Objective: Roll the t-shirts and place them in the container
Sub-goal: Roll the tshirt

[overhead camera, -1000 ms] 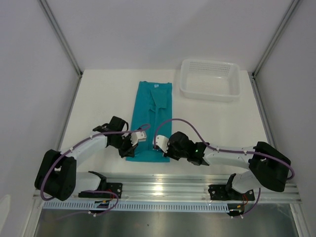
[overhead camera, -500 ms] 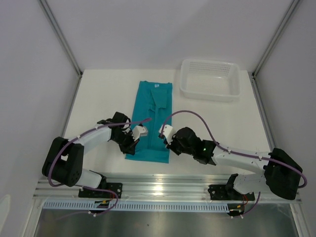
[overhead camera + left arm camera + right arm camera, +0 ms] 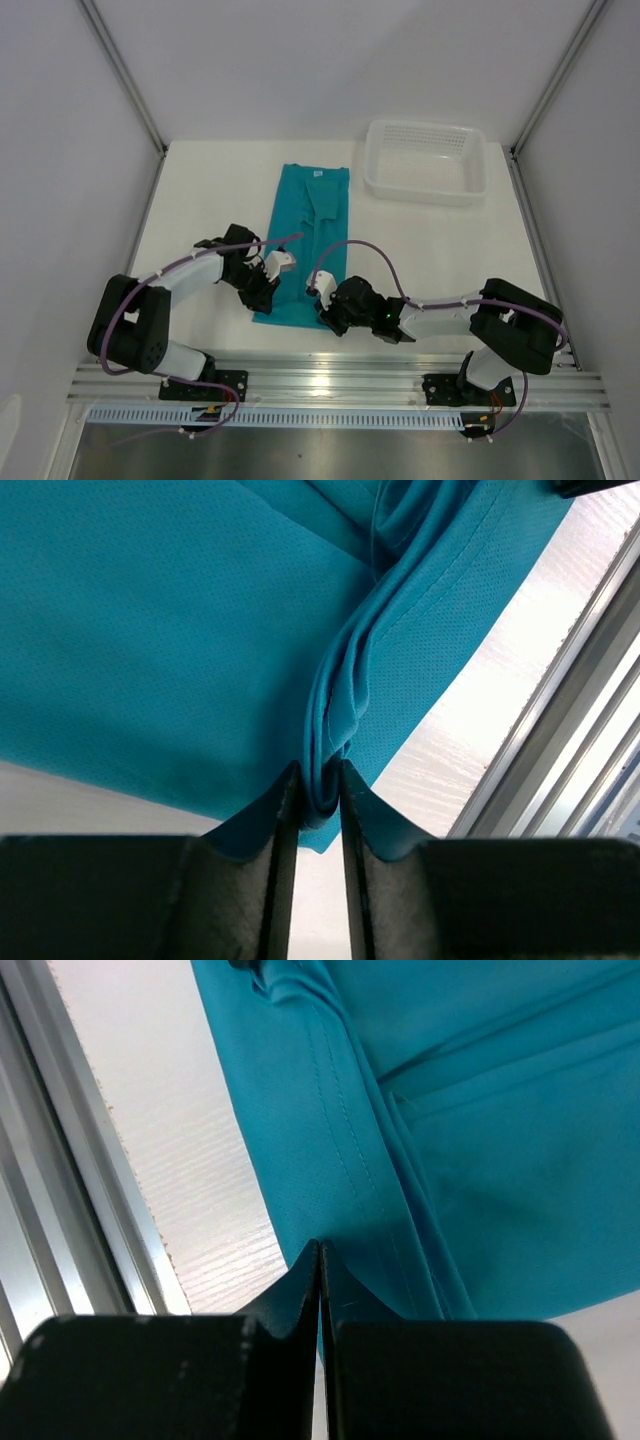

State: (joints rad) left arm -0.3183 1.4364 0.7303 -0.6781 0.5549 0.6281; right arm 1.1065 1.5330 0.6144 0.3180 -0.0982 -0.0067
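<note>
Your left hand [image 3: 320, 780] is pinching a bunched fold of the shirt [image 3: 150, 630] at its near hem, jaws almost together on the cloth. Your right hand [image 3: 319, 1260] is sitting closed at the hem's other end; I cannot tell whether cloth is caught in it. Beyond both hands the shirt is lying flat on the bench [image 3: 200, 200], folded into a narrow strip running away from you. You seem to be starting the roll. Next, both hands need a sure hold on the hem, turning it over evenly toward the collar.

overhead from behind, wrist views close, sharing t-shirt [image 3: 310, 215]
</note>
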